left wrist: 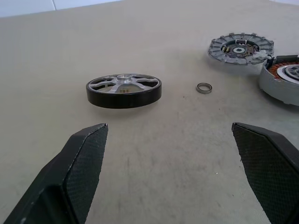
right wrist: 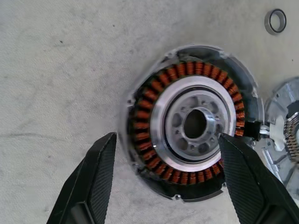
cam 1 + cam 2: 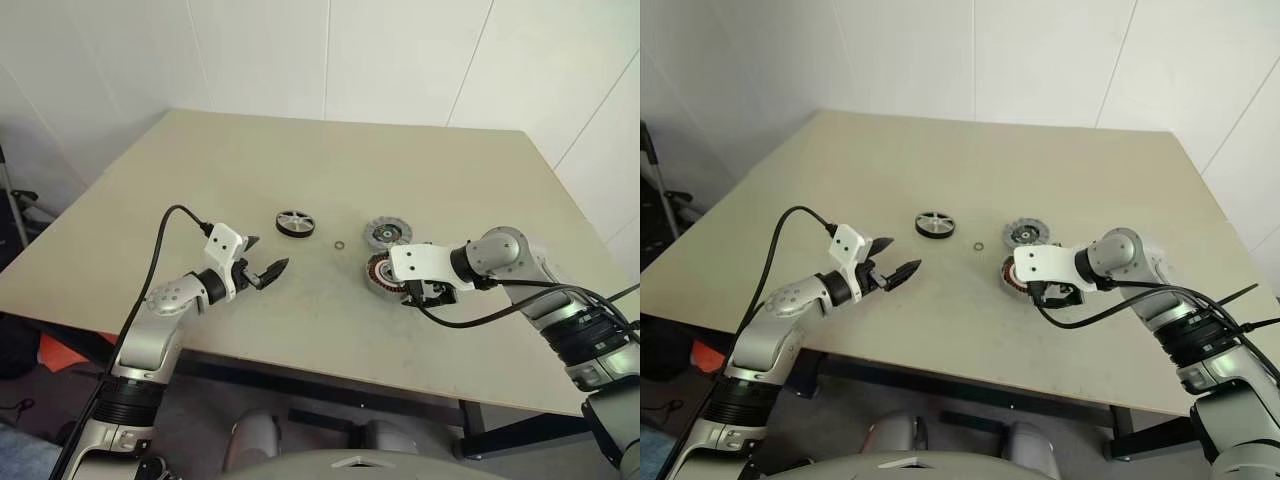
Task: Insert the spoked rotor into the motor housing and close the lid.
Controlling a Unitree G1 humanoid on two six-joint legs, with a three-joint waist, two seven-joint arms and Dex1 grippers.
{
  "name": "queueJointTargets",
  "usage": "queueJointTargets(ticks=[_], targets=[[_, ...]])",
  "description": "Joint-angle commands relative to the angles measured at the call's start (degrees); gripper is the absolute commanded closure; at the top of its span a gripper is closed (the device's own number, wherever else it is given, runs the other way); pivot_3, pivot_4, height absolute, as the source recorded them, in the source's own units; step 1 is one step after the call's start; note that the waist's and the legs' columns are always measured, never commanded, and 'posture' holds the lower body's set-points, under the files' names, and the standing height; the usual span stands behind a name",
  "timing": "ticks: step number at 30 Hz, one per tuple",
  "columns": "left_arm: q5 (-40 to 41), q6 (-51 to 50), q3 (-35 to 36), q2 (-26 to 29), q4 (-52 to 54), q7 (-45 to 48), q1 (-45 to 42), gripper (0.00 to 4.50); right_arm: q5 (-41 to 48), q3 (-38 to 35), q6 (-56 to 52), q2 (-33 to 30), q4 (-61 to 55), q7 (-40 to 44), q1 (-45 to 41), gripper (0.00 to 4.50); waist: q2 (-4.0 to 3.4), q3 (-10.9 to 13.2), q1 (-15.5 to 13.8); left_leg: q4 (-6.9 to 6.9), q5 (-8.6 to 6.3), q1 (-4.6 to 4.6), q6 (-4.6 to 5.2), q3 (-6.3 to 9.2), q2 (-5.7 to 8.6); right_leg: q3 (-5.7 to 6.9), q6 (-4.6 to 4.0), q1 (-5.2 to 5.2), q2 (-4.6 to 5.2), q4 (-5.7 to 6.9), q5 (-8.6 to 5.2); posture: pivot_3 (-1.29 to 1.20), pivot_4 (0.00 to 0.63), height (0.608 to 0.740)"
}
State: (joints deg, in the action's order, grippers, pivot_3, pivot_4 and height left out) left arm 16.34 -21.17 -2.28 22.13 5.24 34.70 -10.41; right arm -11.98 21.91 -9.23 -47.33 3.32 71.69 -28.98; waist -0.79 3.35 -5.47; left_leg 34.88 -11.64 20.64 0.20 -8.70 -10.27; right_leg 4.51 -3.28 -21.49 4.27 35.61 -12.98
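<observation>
**Two arms poised over a motor in pieces on the bench (image 3: pixel 300 150).**

The left gripper (image 3: pixel 262 262) hovers with its fingers spread wide and empty, aimed at the spoked rotor (image 3: pixel 295 223) lying flat just beyond; the right gripper (image 2: pixel 163 177) hangs over the motor housing (image 2: pixel 191 121), its fingers parted, one beside the can's outer wall and one over the inner ring, holding nothing. When it comes to picking up the rotor, you would do well to straddle its black rim squarely, close on the sides and lift it level so the hub meets the housing's centre bore. Count one rotor, one housing with its copper windings up, one small metal ring (image 3: pixel 339 245) between them, and farthest, one lid (image 3: pixel 387 233) touching the housing's far edge.
</observation>
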Motion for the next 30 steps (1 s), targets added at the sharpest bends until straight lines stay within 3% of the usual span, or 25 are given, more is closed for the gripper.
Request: queueJointTargets(ticks=[1,9,11,15,20,23,27,30], targets=[[-0.15,0.95,0.88,0.48,1.96,-0.04,-0.31,0.0,3.96,-3.28,-1.89,-0.17,-4.86,1.95,-2.42,0.79,-0.01,0.0,-0.01,-0.04,0.0,0.01,0.0,0.0,0.0,0.0,-0.05,-0.04,0.0,0.0,0.03,0.0,0.0,0.74],[-0.16,1.1,0.81,0.69,1.13,0.39,-1.17,0.0,17.93,-8.98,-11.17,1.86,-14.63,5.66,-6.08,0.79,-0.02,0.0,-0.03,-0.12,0.02,0.19,-0.02,-0.01,0.0,0.0,-0.15,-0.27,-0.01,-0.01,0.08,0.0,0.0,0.74],[-0.17,1.22,0.73,0.72,0.71,0.55,-1.58,0.0,20.31,-10.1,-16.23,6.47,-13.4,1.3,-8.31,0.79,-0.01,0.0,0.09,-0.12,0.02,0.17,-0.02,-0.01,0.0,0.0,-0.15,-0.25,-0.01,-0.01,0.08,0.0,0.0,0.74],[-0.31,1.41,0.45,0.7,-0.25,0.85,-2.76,0.0,15.47,-8.18,-16.5,17.01,-1.36,-11.22,-12.0,0.79,0.0,-0.01,0.29,-0.17,0.14,0.01,-0.23,-0.01,-0.02,-0.01,-0.04,-0.26,-0.02,0.11,0.02,0.0,0.0,0.74],[-0.33,1.44,0.6,1.02,-0.73,1.3,-3.82,0.0,13.31,-6.15,-16.77,25.98,10.03,-18.45,-14.94,0.79,0.0,-0.01,0.08,-0.23,0.16,0.25,-0.27,-0.01,0.03,-0.01,-0.35,-0.46,-0.01,0.08,0.2,0.0,0.0,0.74],[-0.29,1.14,0.91,1.54,-0.04,1.42,-3.67,0.0,11.66,-5.09,-14.36,27.46,14.3,-20.03,-15.11,1.41,0.0,-0.01,0.03,-0.25,0.21,0.55,-0.36,0.0,0.03,-0.01,-0.43,-0.71,-0.01,0.06,0.24,0.0,0.0,0.74],[-0.12,0.93,1.26,2.36,0.65,1.51,-3.13,0.0,11.24,-4.4,-13.52,28.25,15.91,-20.04,-15.03,2.77,0.0,-0.01,0.1,-0.31,0.24,0.72,-0.41,-0.01,0.05,-0.01,-0.41,-0.84,-0.01,0.01,0.23,0.0,0.0,0.74],[-0.06,0.8,1.13,2.28,1.64,1.08,-2.29,0.0,10.88,-4.77,-13.53,29.62,20.24,-21.65,-15.56,2.77,0.0,-0.01,0.29,-0.33,0.25,0.66,-0.42,-0.02,0.04,-0.01,-0.41,-0.83,-0.01,0.04,0.22,0.0,0.0,0.74]])
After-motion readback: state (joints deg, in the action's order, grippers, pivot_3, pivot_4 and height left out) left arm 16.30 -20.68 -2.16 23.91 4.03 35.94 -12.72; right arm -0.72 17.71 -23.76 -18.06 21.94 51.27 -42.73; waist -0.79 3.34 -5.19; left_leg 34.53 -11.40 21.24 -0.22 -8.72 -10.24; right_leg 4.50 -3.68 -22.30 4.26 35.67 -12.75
